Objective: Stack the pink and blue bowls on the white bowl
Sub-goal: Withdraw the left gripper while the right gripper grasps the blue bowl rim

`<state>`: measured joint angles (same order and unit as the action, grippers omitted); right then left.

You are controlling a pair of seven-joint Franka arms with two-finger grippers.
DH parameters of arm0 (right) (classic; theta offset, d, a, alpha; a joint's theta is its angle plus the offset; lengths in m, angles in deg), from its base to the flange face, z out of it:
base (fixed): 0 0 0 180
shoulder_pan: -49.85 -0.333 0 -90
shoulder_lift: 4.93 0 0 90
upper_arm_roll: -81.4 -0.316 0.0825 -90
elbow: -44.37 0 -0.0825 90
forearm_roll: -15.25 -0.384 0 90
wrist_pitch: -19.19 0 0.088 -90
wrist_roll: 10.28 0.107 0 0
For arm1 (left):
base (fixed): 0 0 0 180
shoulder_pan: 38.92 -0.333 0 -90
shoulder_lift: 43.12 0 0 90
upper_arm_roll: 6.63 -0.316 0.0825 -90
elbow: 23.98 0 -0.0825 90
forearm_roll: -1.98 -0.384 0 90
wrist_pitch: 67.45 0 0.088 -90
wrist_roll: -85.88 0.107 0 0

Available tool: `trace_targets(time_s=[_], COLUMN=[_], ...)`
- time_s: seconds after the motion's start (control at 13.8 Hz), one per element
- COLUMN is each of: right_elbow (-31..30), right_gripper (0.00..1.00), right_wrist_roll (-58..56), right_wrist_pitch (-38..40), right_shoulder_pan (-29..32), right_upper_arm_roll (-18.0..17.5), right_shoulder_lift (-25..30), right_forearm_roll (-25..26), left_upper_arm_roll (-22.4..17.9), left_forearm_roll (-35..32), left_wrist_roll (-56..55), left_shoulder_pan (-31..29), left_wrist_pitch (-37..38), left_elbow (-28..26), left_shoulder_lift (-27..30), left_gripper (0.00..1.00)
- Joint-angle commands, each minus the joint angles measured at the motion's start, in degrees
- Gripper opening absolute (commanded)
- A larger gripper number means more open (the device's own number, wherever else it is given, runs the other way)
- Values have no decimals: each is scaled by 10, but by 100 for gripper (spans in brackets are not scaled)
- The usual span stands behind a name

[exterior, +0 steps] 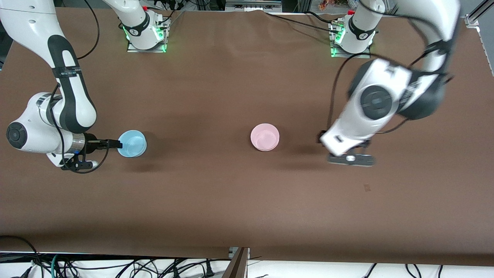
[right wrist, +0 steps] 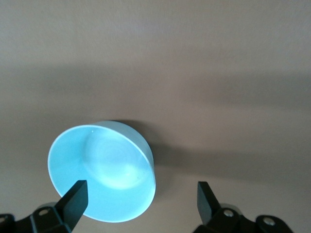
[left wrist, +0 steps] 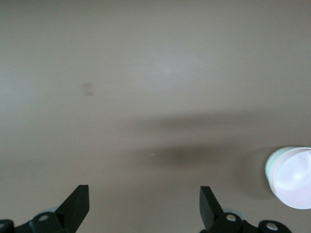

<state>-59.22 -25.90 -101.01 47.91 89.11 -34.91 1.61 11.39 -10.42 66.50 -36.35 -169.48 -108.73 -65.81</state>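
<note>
- the blue bowl (exterior: 132,143) sits upright on the brown tabletop (exterior: 216,200) toward the right arm's end, right at the tips of the right pincer (exterior: 112,144); in the right wrist view the blue bowl (right wrist: 102,172) overlaps one finger and is off-centre in the gap, not squarely between the fingers.
- the right pincer is spread wide and pinches nothing; to take the rim it likely needs to shift so the bowl wall falls between the fingers.
- the pink bowl (exterior: 264,137) stands mid-table, well apart from the blue one, and seems to sit on a pale bowl beneath it; the left wrist view shows a pale rim under the pink bowl (left wrist: 290,177), probably the white bowl.
- the left pincer (exterior: 351,159) hovers over bare tabletop between the pink bowl and the left arm's end, fingers spread and empty.
- the right arm is the nearer one to the blue bowl, so carrying it to the pink stack looks like its job.
</note>
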Motion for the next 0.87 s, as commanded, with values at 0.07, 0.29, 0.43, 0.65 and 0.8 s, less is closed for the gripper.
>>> trace_targets(time_s=[0.07,0.29,0.43,0.65,0.8], right_elbow=[-48,-71,-81,-93,-104], right_gripper=[99,99,99,99,99], right_wrist_roll=[-14,-14,-14,-15,-23], right_wrist_pitch=[-25,-29,-35,-71,-103], right_shoulder_pan=[-1,-1,0,0,0], right_upper_arm_roll=[5,8,13,14,13], right_shoulder_lift=[18,28,32,30,27], right_forearm_roll=[-17,-17,-17,-26,-42], left_upper_arm_roll=[6,5,2,-42,-116], left_forearm_roll=[10,37,66,86,129], left_wrist_roll=[101,123,149,150,150], left_shoulder_pan=[-49,-98,-119,-112,-58], left_wrist_pitch=[82,187,197,154,88], left_elbow=[-11,31,37,-23,-92], left_shoulder_lift=[92,116,122,164,208], left_gripper=[100,100,100,100,100])
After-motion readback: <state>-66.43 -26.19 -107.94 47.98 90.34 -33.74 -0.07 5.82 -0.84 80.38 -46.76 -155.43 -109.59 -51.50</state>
